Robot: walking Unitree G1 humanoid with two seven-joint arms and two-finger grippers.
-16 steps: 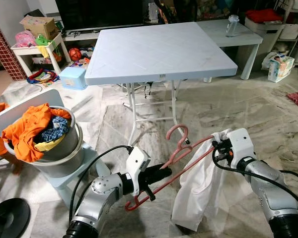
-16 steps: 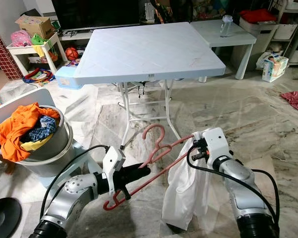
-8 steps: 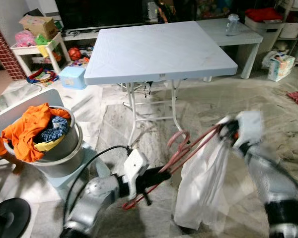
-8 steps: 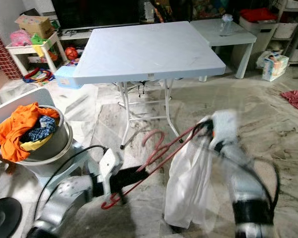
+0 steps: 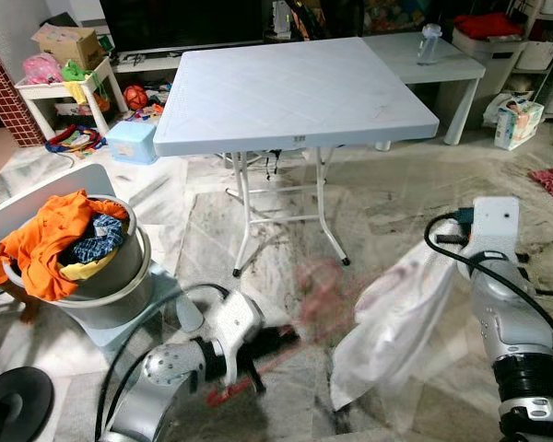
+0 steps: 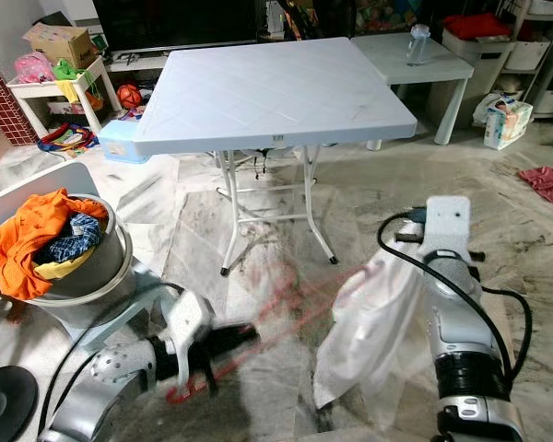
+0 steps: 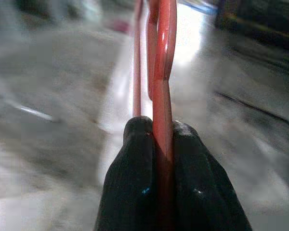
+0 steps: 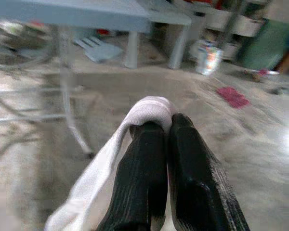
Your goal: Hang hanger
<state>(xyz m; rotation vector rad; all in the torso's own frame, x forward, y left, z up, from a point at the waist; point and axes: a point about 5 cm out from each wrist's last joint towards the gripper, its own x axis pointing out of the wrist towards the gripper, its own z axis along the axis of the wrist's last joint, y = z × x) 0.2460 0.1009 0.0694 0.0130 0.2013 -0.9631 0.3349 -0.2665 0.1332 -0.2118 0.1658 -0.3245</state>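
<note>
My right arm swung outward, jaws pinching the white cloth garment (image 5: pixel 396 318); left jaws clamped the red plastic hanger (image 7: pixel 161 91), both blurred, unhung.

This looks like a room in a home. A folding table (image 5: pixel 295 92) stands in the middle on a marble floor (image 5: pixel 387 198). A bucket of clothes (image 5: pixel 74 253) sits at the left. Toys (image 5: pixel 69 138), maybe, lie in the blurry upper left corner.
</note>
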